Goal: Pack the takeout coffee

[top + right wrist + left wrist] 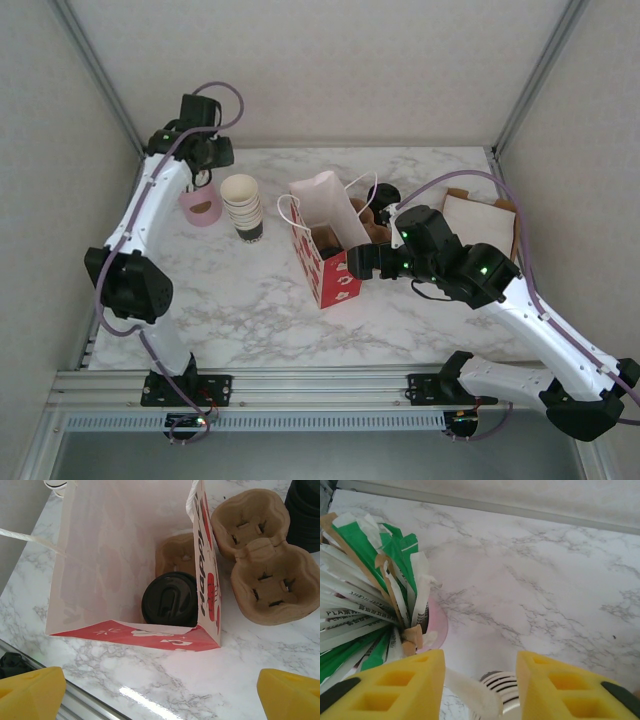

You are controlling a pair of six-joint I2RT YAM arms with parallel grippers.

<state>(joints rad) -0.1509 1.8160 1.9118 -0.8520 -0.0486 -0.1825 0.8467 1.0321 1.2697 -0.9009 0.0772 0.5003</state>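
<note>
The takeout coffee (pixel 169 599) stands inside the open red-and-white paper bag (pixel 120 560), its round black lid up and its body hidden, in a brown carrier (pixel 172 555) on the bag's floor. In the top view the bag (pixel 322 235) stands mid-table. My right gripper (pixel 160 700) hovers open just outside the bag's near edge, nothing between its yellow fingers; from above it (pixel 358 262) sits at the bag's right side. My left gripper (pixel 480 690) is closing at the far left (pixel 203 180), above a pink holder (pixel 437 625) of wrapped sticks, with a blurred white strip (pixel 470 685) by its left finger.
A stack of lidless cream cups (pixel 243 205) stands right of the pink holder (pixel 200 207). Brown cup carriers (pixel 260 555) lie beside the bag, with black stacked lids (pixel 305 510) behind them. Brown paper (pixel 478 220) lies at the far right. The table's metal rail (pixel 320 385) runs along the front.
</note>
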